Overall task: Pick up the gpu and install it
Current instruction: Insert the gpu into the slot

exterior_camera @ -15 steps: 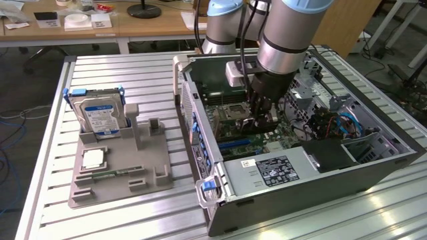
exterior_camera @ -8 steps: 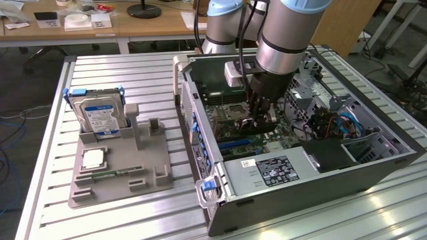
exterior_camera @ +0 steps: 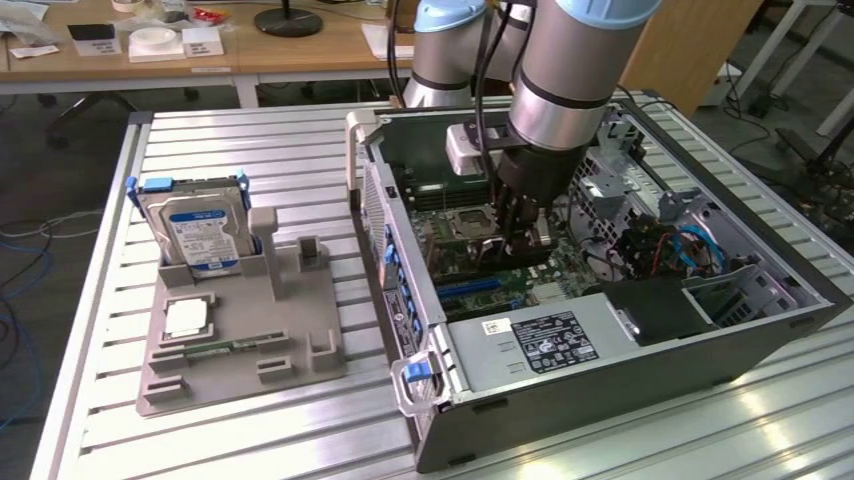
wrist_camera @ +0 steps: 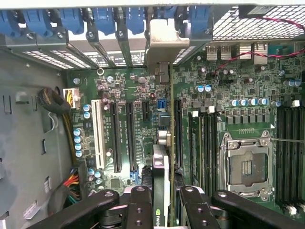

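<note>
My gripper (exterior_camera: 523,228) reaches down into the open computer case (exterior_camera: 747,330), over the green motherboard (wrist_camera: 238,102). It is shut on the gpu (wrist_camera: 165,143), which the wrist view shows edge-on as a thin card between the two black fingers (wrist_camera: 140,200). The card's silvery bracket (wrist_camera: 164,40) sits against the case's rear wall, among the blue slot clips. The card runs in line with the long black expansion slots (wrist_camera: 116,138). Whether its lower edge sits in a slot I cannot tell. In the exterior view the gpu (exterior_camera: 514,252) is a dark shape under the gripper.
The open CPU socket (wrist_camera: 245,167) lies beside the card, and wires (wrist_camera: 71,98) run along the case wall. Outside the case, a grey holder (exterior_camera: 240,350) on the slatted table carries a blue-labelled hard drive (exterior_camera: 200,235) and a slim memory stick (exterior_camera: 220,348).
</note>
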`<state>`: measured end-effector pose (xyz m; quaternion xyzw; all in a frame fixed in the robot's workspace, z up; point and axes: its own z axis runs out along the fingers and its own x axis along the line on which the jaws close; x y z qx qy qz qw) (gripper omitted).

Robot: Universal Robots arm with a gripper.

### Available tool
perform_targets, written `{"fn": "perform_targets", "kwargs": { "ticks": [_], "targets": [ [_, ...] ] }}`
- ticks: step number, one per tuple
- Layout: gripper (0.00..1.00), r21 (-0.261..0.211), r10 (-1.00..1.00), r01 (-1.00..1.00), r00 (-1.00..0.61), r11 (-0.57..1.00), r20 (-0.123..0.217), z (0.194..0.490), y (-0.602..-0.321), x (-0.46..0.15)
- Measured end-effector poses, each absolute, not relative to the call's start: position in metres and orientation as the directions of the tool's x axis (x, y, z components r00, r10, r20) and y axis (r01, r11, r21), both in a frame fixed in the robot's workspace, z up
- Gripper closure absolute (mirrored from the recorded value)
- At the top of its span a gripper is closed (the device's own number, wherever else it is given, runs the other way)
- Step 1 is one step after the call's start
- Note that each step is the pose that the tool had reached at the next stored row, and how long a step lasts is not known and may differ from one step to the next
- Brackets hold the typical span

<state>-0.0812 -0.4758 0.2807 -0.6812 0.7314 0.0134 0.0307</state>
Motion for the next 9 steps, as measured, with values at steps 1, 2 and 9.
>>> {"fn": "perform_targets", "kwargs": {
  "ticks": [1, 2, 9],
  "targets": [
    [0.73, -0.022, -0.996, -0.997, -0.070, 0.072, -0.063, 0.2800, -0.4758, -0.0812],
    [0.73, -0.022, -0.996, -0.997, -0.070, 0.072, -0.063, 0.2793, -0.4758, -0.0812],
    [0.73, -0.022, -0.996, -0.997, -0.070, 0.072, -0.063, 0.2783, -0.4758, -0.0812]
  ]
}}
